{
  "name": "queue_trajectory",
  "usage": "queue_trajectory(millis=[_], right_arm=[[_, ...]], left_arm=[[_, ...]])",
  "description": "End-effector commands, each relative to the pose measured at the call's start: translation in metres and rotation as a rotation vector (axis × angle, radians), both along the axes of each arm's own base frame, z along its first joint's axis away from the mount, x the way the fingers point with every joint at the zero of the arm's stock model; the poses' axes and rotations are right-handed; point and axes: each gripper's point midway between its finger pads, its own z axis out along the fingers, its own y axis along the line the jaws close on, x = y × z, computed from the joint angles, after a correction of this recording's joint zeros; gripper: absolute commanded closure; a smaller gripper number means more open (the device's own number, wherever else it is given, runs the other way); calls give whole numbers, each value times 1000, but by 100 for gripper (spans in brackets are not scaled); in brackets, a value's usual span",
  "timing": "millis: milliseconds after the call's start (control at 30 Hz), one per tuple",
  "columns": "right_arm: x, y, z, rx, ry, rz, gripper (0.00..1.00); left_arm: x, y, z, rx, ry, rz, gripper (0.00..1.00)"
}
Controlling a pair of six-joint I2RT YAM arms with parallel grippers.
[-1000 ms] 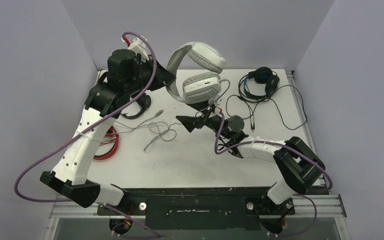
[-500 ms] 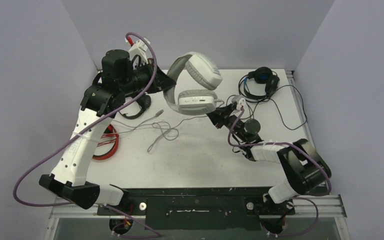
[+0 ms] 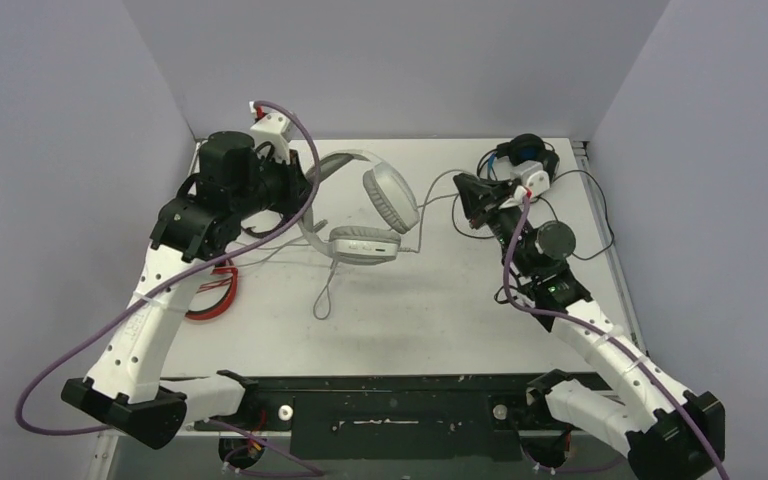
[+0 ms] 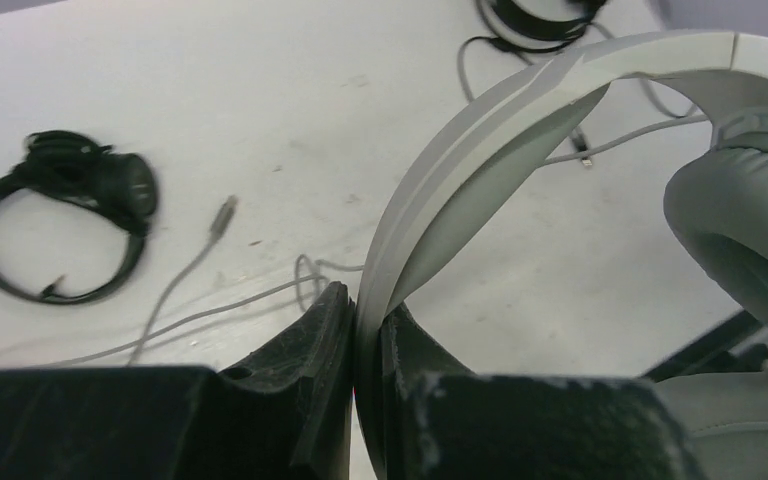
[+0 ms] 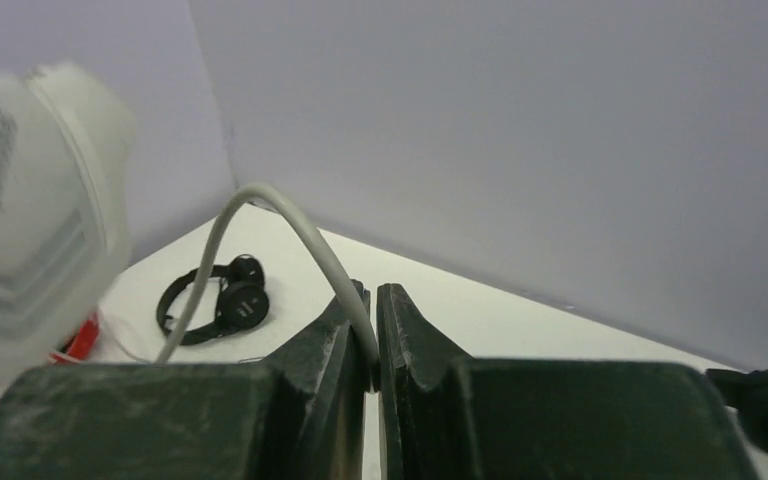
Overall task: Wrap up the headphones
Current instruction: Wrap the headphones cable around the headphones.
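Having swung far-right, the right gripper [image 5: 372, 300] now pinches the cable [image 5: 258, 190] of the white-grey headset [image 3: 390, 198]; the left gripper [image 4: 358, 330] clamps its headband [image 4: 490, 120], so winding can probably start.

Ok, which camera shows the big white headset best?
Top external: the whole white headset shows, headband and both cups. Left wrist gives only the clamped headband and parts of both pads; right wrist, a blurred cup edge.

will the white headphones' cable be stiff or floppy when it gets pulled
Likely floppy: the cable of the white headphones arcs loosely out of the right gripper and trails in a slack loop on the table. Thin and smooth-looking, it may slip between the shut fingers.
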Motion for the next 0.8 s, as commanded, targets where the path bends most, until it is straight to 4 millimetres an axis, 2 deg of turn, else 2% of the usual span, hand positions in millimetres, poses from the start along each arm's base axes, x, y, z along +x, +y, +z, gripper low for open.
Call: queue_trajectory(millis=[0, 100, 200, 300, 400, 433, 533, 600, 667, 767], right_arm=[[8, -10, 14, -167, 67, -109, 100], [-1, 12, 34, -270, 19, -82, 100], [-22, 47, 49, -376, -60, 31, 100], [-42, 72, 54, -456, -116, 159, 100], [-48, 71, 54, -476, -115, 175, 100], [-46, 66, 55, -469, -104, 147, 100], [-33, 48, 50, -459, -31, 29, 100], [-33, 48, 43, -498, -22, 35, 100], [-39, 51, 43, -513, -41, 72, 100], [-54, 57, 52, -506, -104, 144, 100]], left_arm=[[18, 36, -5, 239, -157, 136, 100], [19, 38, -14, 367, -200, 212, 100], [26, 47, -20, 440, -217, 315, 100], [36, 55, -26, 457, -202, 407, 100], [47, 65, -22, 456, -186, 501, 100], [51, 66, -14, 425, -185, 519, 100], [58, 60, -3, 278, -184, 449, 100], [58, 53, 1, 226, -206, 388, 100], [59, 52, -3, 239, -202, 378, 100], [64, 51, -22, 317, -122, 356, 100]])
